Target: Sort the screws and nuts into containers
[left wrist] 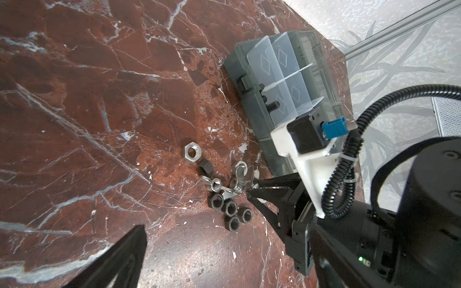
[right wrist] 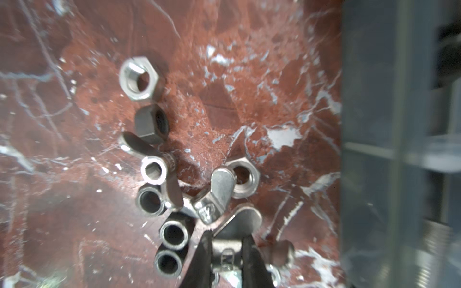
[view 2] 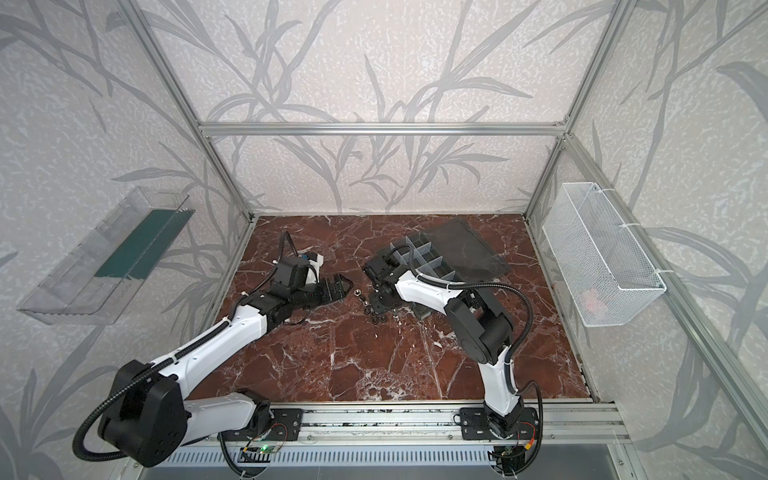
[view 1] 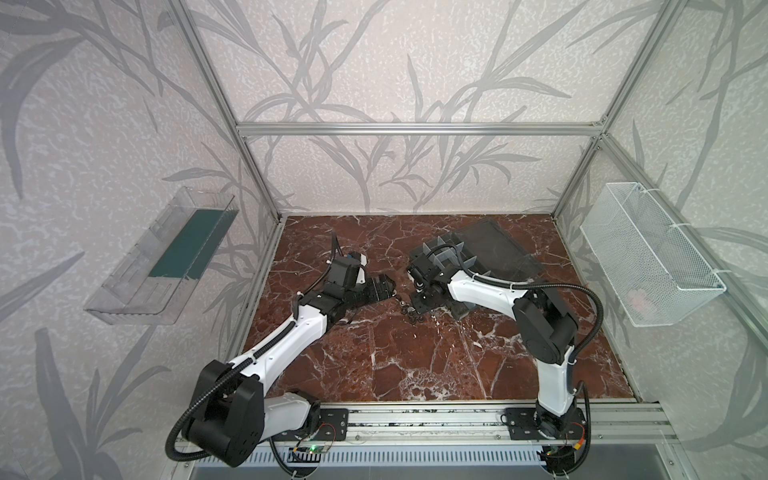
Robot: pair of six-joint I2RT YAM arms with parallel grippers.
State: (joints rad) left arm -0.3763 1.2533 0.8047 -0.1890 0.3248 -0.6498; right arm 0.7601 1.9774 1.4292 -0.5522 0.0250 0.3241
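Observation:
Several nuts (view 1: 410,314) lie in a loose pile on the red marble table (view 1: 415,365): silver hex nuts (right wrist: 138,79), black nuts (left wrist: 230,208) and wing nuts (right wrist: 212,199). My right gripper (right wrist: 227,237) points down into the pile and is shut on one silver wing nut (right wrist: 225,251); in a top view the right gripper (view 1: 418,308) stands beside the dark-grey box of containers (view 1: 440,253). A dark screw (left wrist: 270,106) lies inside one compartment (left wrist: 282,74). My left gripper (view 1: 391,287) hovers wide open just left of the pile, both fingers (left wrist: 119,256) showing.
The box's open lid (view 1: 494,245) lies flat behind the compartments. A clear tray with a green base (view 1: 166,257) hangs on the left wall, and a white mesh basket (view 1: 648,253) on the right wall. Aluminium frame posts edge the table.

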